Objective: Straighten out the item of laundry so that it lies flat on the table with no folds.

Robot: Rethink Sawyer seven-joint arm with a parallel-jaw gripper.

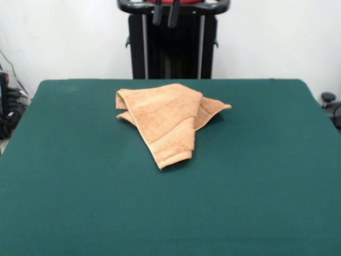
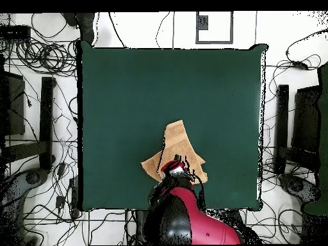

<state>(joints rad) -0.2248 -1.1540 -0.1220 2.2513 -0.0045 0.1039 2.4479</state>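
fingers (image 1: 165, 16) hang slightly apart, holding nothing, high above the crumpled towel (image 1: 166, 120) on the green tabletop (image 1: 256, 186).

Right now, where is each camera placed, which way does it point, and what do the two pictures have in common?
Front view: sits across the dark green felt-covered table, facing the robot; it looks at the crumpled orange-tan terry-cloth towel; only the end effector shows, hanging at the top edge.
Overhead view: sits above the table, looking straight down; the red and black arm reaches in from the bottom, covering part of the towel.
Both show the same folded towel on the same table, turned half round.
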